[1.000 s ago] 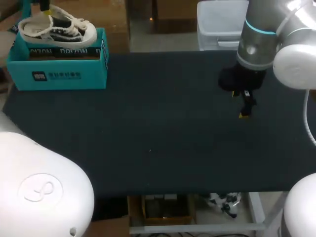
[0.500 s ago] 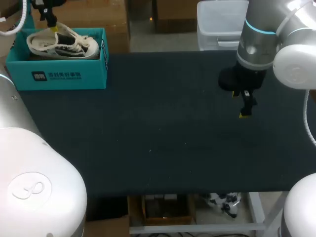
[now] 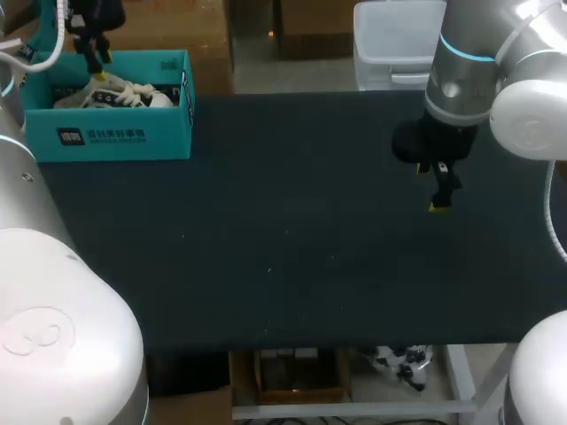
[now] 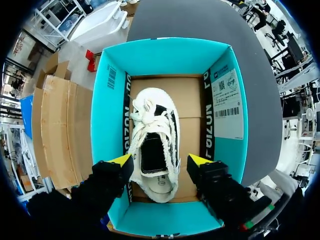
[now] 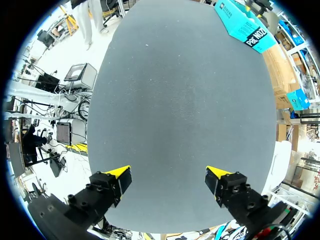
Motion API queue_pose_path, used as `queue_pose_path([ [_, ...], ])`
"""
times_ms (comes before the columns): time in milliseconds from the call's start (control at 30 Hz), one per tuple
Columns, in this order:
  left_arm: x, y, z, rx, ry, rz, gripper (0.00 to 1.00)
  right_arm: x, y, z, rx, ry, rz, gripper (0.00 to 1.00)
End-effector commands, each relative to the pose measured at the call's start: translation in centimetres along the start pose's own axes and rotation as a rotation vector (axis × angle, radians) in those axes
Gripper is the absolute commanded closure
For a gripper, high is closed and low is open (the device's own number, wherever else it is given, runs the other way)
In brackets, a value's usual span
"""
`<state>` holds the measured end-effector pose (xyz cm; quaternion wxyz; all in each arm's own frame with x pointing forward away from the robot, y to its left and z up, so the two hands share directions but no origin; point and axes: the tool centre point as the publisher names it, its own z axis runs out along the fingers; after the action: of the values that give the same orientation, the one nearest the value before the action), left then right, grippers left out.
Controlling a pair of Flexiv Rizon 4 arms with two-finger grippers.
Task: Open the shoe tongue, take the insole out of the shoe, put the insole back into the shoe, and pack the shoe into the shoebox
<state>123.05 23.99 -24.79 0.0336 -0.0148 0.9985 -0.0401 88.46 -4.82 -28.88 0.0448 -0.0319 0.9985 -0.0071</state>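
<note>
Shoe (image 4: pixel 152 142) packed, both arms empty-handed.
At the table's (image 3: pixel 292 257) two o'clock the right gripper (image 5: pixel 169 177) points down, fingers apart; at ten o'clock the left gripper (image 4: pixel 161 162) hovers, released, over the shoe inside the teal shoebox (image 4: pixel 107 125).

Even indoor light, with glare on the white right arm (image 3: pixel 532 119).

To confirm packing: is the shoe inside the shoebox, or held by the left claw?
Inside. The shoe lies sole-down on the shoebox floor; the left claw is open, fingers spread above it.
</note>
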Motion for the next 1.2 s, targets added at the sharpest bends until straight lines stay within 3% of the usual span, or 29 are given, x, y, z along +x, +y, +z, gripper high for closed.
queue_pose_path([
  [33, 0.0, -0.1, -1.2, -0.001, 0.070, 0.009, 0.00, 0.0, 0.0, -0.1, 0.000, 0.001, -0.001, 0.00],
  [167, 0.7, -1.0, -2.3, 0.004, 0.064, 0.019, 0.00, 0.0, 0.0, -0.1, 0.000, 0.001, -0.001, 0.00],
  [300, 1.5, -3.1, -3.4, 0.036, 0.100, -0.022, 0.00, 0.0, 0.0, -0.1, 0.000, 0.001, -0.001, 0.00],
  [733, 8.5, -11.5, -7.8, 0.000, 0.103, -0.087, 0.00, 0.0, 0.0, -0.1, 0.000, 0.001, -0.001, 0.00],
  [1033, 15.5, -15.7, -6.5, -0.008, 0.025, -0.094, 0.00, 0.0, 0.0, -0.1, 0.000, 0.001, -0.001, 0.00],
  [1200, 17.6, -17.3, -5.3, 0.000, 0.001, -0.096, 0.00, 0.0, 0.0, -0.1, 0.000, 0.001, -0.001, 0.00],
])
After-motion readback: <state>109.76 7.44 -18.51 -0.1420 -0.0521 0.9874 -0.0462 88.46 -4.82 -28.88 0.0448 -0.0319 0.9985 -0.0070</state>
